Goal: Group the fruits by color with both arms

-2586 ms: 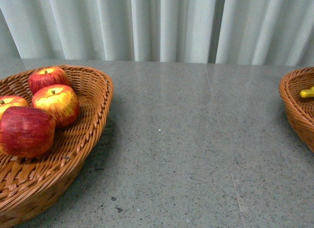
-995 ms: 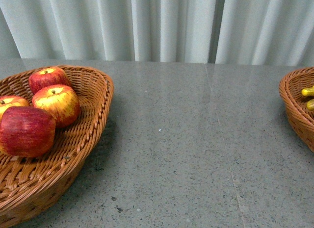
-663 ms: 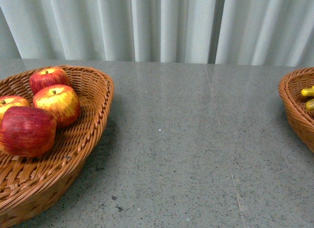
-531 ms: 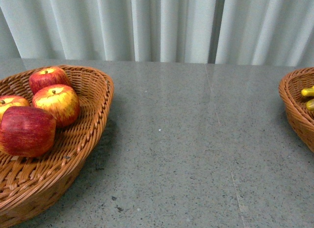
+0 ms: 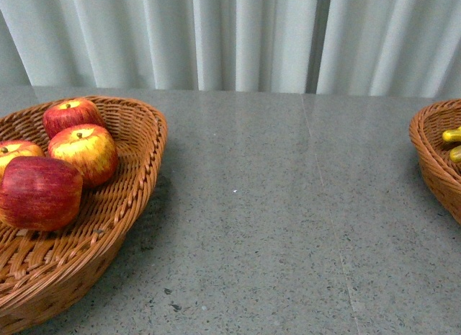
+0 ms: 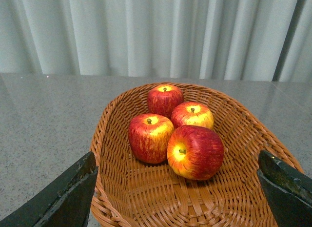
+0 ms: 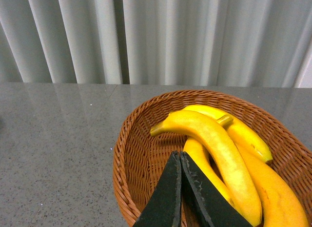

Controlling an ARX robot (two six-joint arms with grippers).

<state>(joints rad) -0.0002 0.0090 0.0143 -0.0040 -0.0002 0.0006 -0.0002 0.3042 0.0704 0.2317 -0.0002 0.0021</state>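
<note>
Jaws status: my left gripper (image 6: 178,188) stands wide apart above the left basket (image 6: 117,139) holding four apples (image 6: 195,151), while my right gripper (image 7: 181,161) is closed empty over the right basket (image 7: 131,139) holding the bananas (image 7: 219,144)

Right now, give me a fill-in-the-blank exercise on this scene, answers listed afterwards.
1. The left basket holds ____ apples.
2. The right basket holds only ____.
3. The right gripper has its jaws ____.
4. The left gripper has its jaws ____ and holds nothing.

Missing words: four; bananas; shut; open
</note>
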